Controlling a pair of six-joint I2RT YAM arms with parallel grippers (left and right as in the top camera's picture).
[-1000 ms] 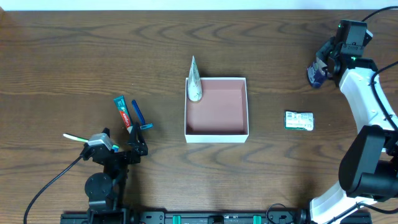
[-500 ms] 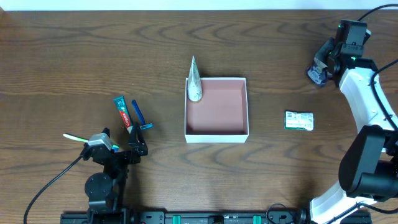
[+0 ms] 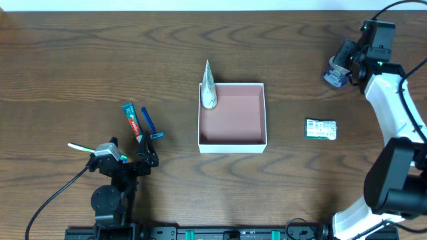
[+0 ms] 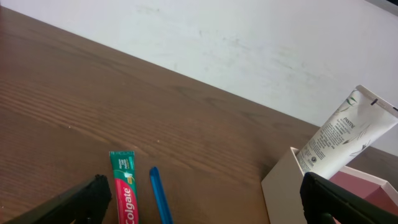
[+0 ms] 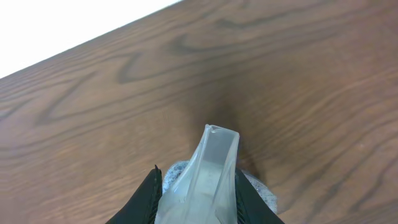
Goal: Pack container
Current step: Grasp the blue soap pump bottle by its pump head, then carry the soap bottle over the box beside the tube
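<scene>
Container point(image 3: 237, 117): centre of the overhead frame, open, pink floor bare; a white tube point(image 3: 209, 90) leans at its upper left corner
Right gripper point(image 5: 196, 194): upper right of the overhead frame, well apart from the box, fingers clamped on a clear bluish item point(image 3: 335, 73)
Doing it well: carry the item over the pink floor, lower it inside the walls, release clear of the tube
Left gripper point(image 4: 202, 190): lower left, fingers spread, empty
Hard to tell: what the item is; its lower part is cut off

One box point(image 3: 232, 142) — and six small items: one white tube point(image 3: 209, 87), one toothpaste point(image 3: 132, 120), one blue tool point(image 3: 149, 124), one green stick point(image 3: 80, 147), one green packet point(image 3: 321, 129), one clear pouch point(image 3: 333, 73). Two grippers — left gripper point(image 3: 133, 152), right gripper point(image 3: 344, 65).
</scene>
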